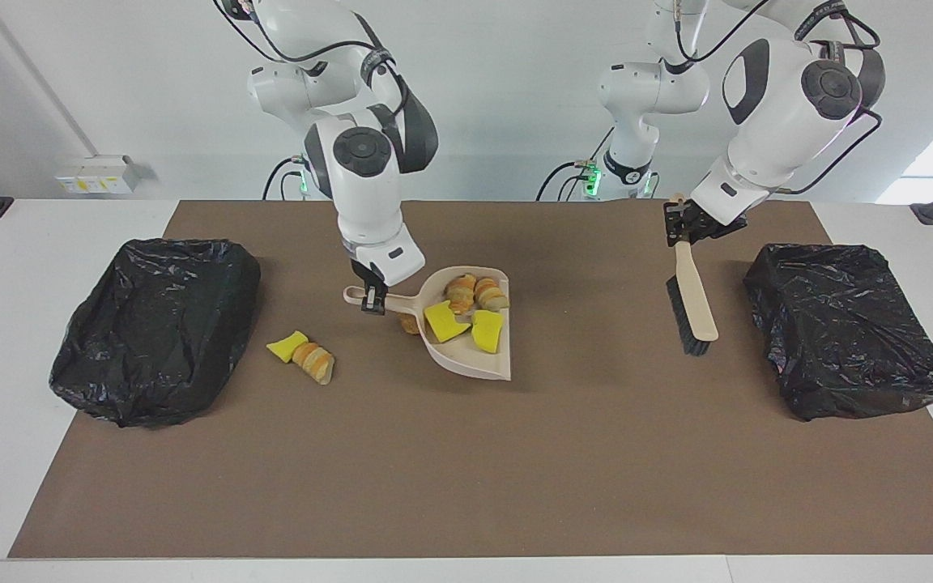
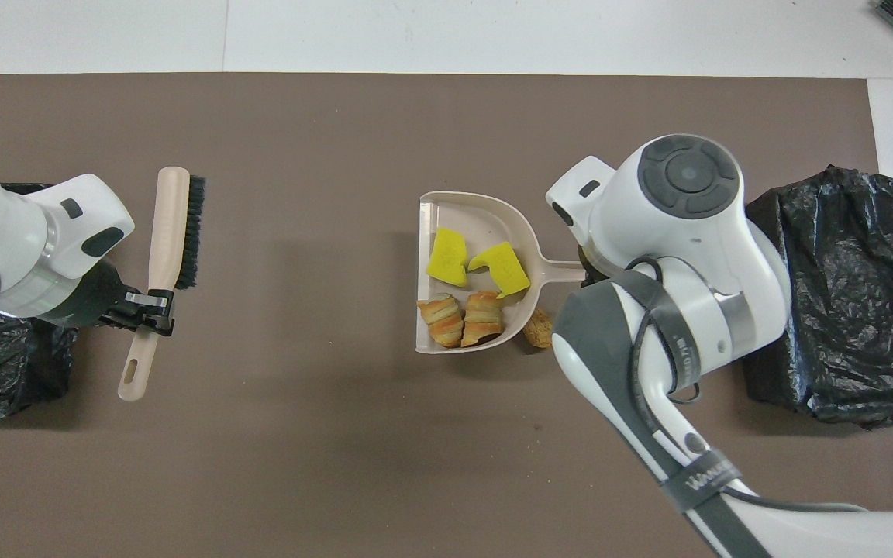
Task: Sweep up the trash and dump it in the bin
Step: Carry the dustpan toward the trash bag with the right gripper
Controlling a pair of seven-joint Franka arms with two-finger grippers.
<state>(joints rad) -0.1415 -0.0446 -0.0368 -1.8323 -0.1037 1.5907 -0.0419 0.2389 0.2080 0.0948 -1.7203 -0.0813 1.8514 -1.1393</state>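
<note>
My right gripper (image 1: 372, 301) is shut on the handle of the beige dustpan (image 1: 475, 364), which seems a little off the mat. In the pan (image 2: 477, 213) lie two yellow sponge chunks (image 1: 444, 321) (image 2: 446, 256) and two croissants (image 1: 475, 293) (image 2: 462, 318). A small bread roll (image 1: 410, 324) (image 2: 538, 328) sits on the mat by the pan's handle end. Another yellow sponge piece (image 1: 287, 346) and a croissant (image 1: 314, 362) lie on the mat between the pan and the black bin (image 1: 155, 328); my right arm hides them in the overhead view. My left gripper (image 1: 679, 227) (image 2: 156, 304) is shut on the brush (image 1: 693, 304) (image 2: 171, 225), held over the mat.
A black bag-lined bin stands at each end of the brown mat (image 1: 466, 470): one at the right arm's end (image 2: 842, 294), one at the left arm's end (image 1: 847, 328) (image 2: 5, 364), close beside the brush.
</note>
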